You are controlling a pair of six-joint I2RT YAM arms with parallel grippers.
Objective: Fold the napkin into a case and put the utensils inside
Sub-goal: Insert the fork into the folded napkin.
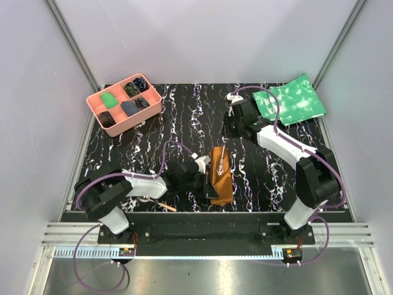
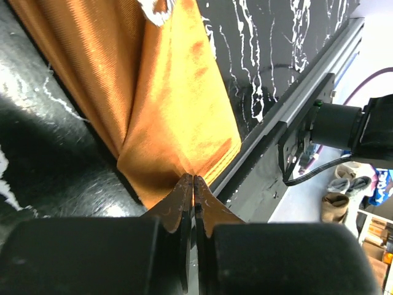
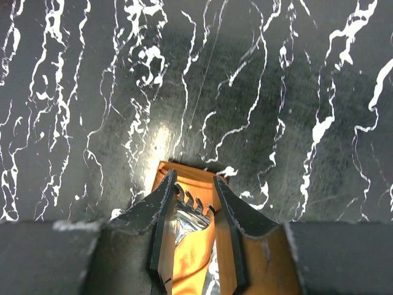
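As the overhead camera looks down, a black mat veined with white (image 1: 264,178) covers the table. From the near edge, the left arm (image 1: 132,184) reaches rightward toward the middle, and the right arm (image 1: 288,144) bends up and back toward the far side. A green cloth mottled with white (image 1: 295,98) lies at the far right corner. A pink tray with compartments (image 1: 138,121) sits at the far left corner.

Near the centre of the mat, a little toward the near edge, lies the case (image 1: 221,181), a narrow rust-brown pouch set lengthwise. The left gripper (image 2: 194,179) has its jaws pressed together on the cloth at the case's near end, and folds of cloth gather into the pinch. The right gripper (image 3: 193,177) is at the case's far end with its jaws a little way apart. The tines of the silver fork (image 3: 187,227) show in the gap, held above the cloth. A slim piece with an orange-tan end (image 1: 167,206) lies on the mat beside the left arm, apart from the case.
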